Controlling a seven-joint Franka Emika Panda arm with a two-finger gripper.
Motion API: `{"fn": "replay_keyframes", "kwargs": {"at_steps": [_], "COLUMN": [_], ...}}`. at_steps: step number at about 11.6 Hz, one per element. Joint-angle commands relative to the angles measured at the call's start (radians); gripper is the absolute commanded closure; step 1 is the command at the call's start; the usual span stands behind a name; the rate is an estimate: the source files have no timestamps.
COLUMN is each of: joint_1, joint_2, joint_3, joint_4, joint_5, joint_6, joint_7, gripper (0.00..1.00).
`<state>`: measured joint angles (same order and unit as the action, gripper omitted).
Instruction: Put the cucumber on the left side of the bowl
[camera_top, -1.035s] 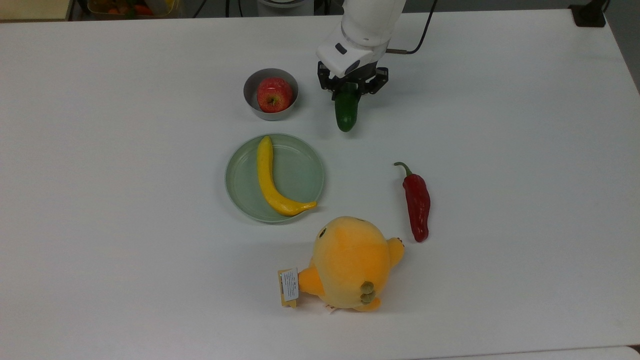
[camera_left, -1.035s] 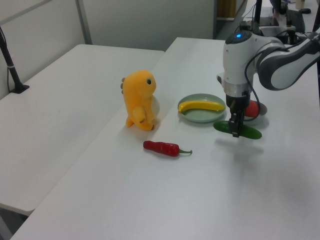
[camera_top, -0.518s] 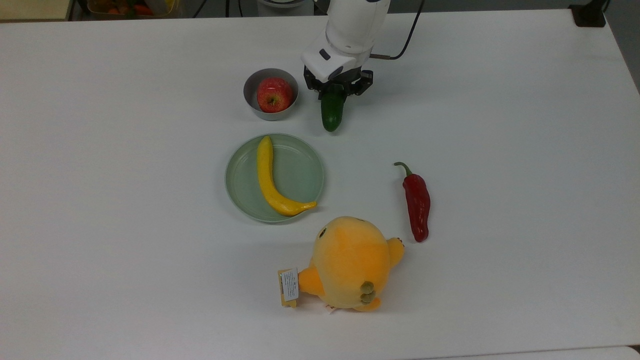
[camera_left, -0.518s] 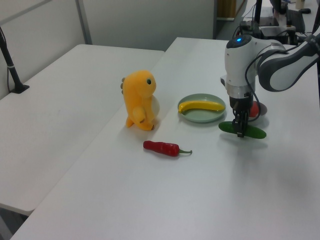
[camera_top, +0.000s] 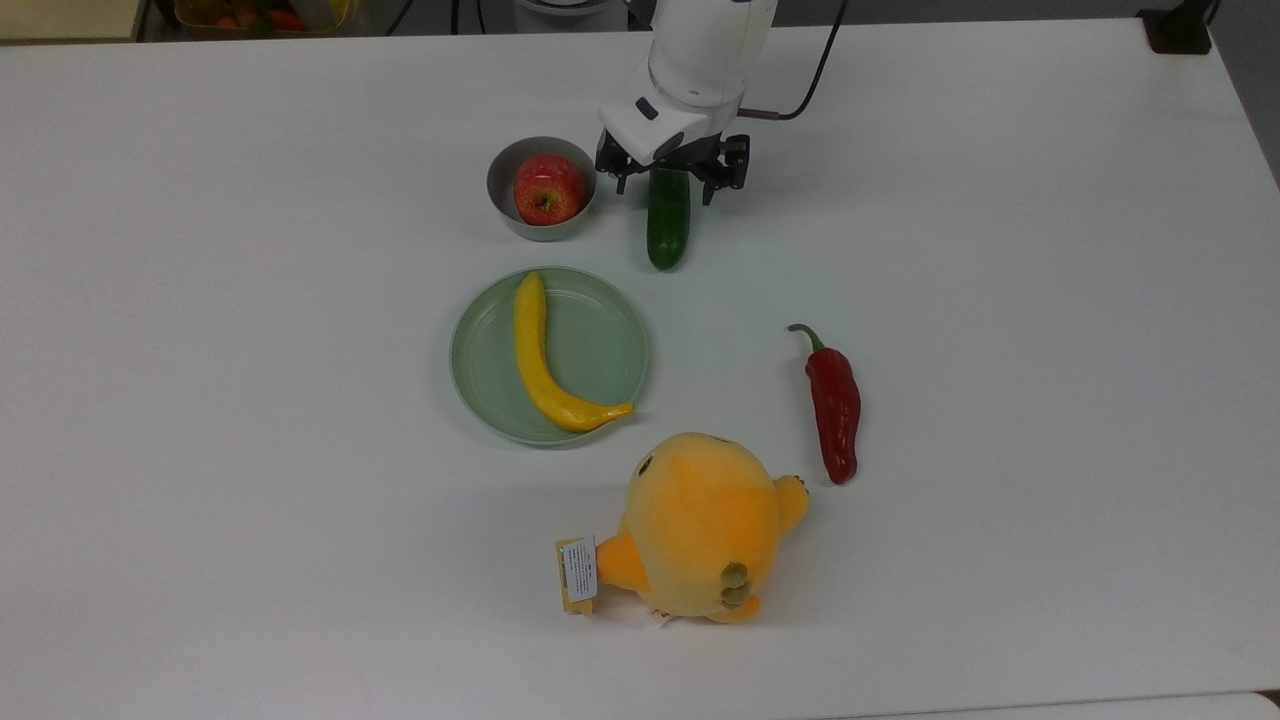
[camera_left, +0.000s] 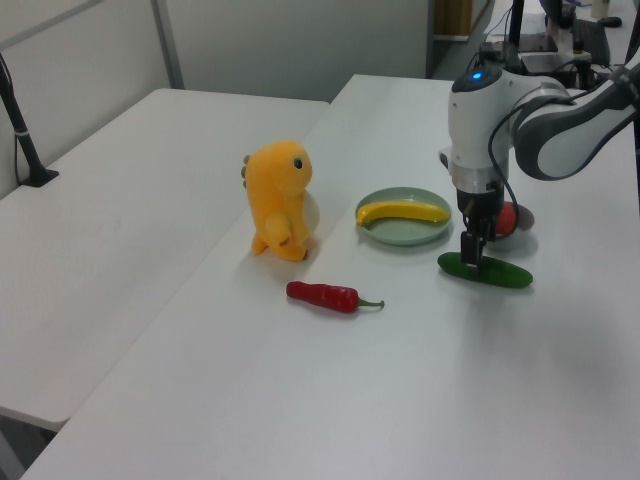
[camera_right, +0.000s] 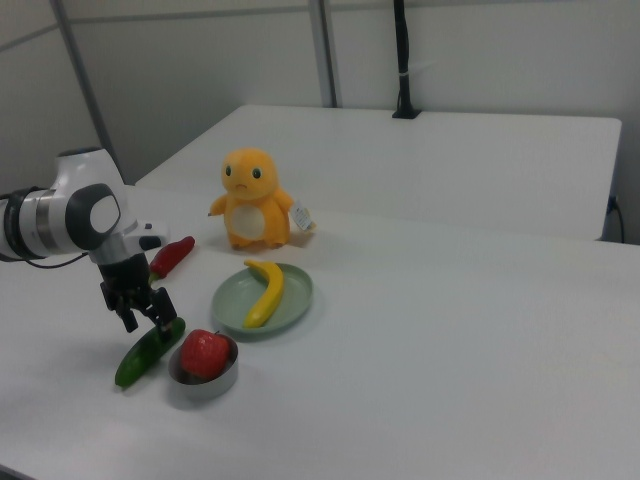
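cucumber set down beside the bowl, hand spread over it

the cucumber (camera_top: 667, 230) lies flat on the white surface (camera_top: 1000, 300), just beside the small grey bowl (camera_top: 507, 213) that holds a red apple (camera_top: 547, 189). in the top view it sits to the bowl's right; in the right view it sits to the bowl's left, close but apart from the rim.

the hand (camera_top: 670, 176) hangs over the cucumber's far end with its fingers spread to either side and a gap showing between each finger and the green skin, so nothing looks pinched. that reads as a release: the cucumber rests on its own weight, lying lengthwise so it should not roll into the bowl.

the plate (camera_top: 600, 310) with the banana (camera_top: 540, 365), the red pepper (camera_top: 833, 403) and the orange toy (camera_top: 700, 525) stand well apart, out of the way.
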<state>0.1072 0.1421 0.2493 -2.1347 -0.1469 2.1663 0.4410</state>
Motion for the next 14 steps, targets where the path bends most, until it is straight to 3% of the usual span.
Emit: {"fn": "replay_keyframes", "kwargs": {"at_steps": [1,6,8,11,13,14], "joint_1": [0.009,-0.004,-0.03,-0.05,-0.061,-0.07], "joint_2": [-0.016,-0.033,-0.087,-0.113,-0.128,-0.131], "joint_3": [-0.005,-0.01,-0.021,-0.076,-0.138,-0.148], "joint_4": [0.068,0.177,0.206,0.274,0.275,0.275], "joint_5": [-0.002,0.0,0.0,0.007,0.128,0.148], "joint_6": [-0.013,-0.02,-0.103,-0.253,-0.25,-0.244], "joint_7": [-0.001,-0.005,-0.011,-0.083,-0.145,-0.143], "gripper": [0.0,0.0,0.0,0.0,0.0,0.0]}}
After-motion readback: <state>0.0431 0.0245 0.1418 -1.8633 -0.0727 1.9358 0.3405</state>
